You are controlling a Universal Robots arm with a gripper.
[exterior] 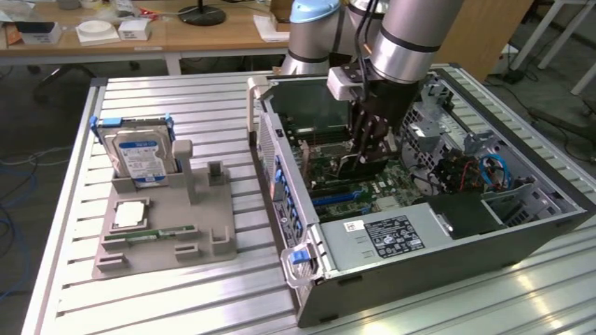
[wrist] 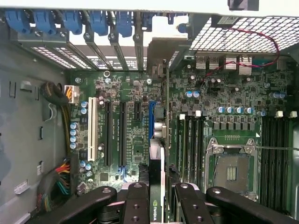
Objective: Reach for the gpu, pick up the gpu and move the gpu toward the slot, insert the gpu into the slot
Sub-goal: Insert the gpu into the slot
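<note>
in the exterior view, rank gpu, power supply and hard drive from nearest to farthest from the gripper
1. gpu: clamped in the gripper, over the motherboard.
2. power supply: silver box inside the case, below the gripper.
3. hard drive: upright on the grey stand, exterior view's left.

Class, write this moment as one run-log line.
phase: insertion | fingers: shut on gpu | gpu: edge-on above motherboard, inside open case, beside blue slot | seated: cannot tell
</note>
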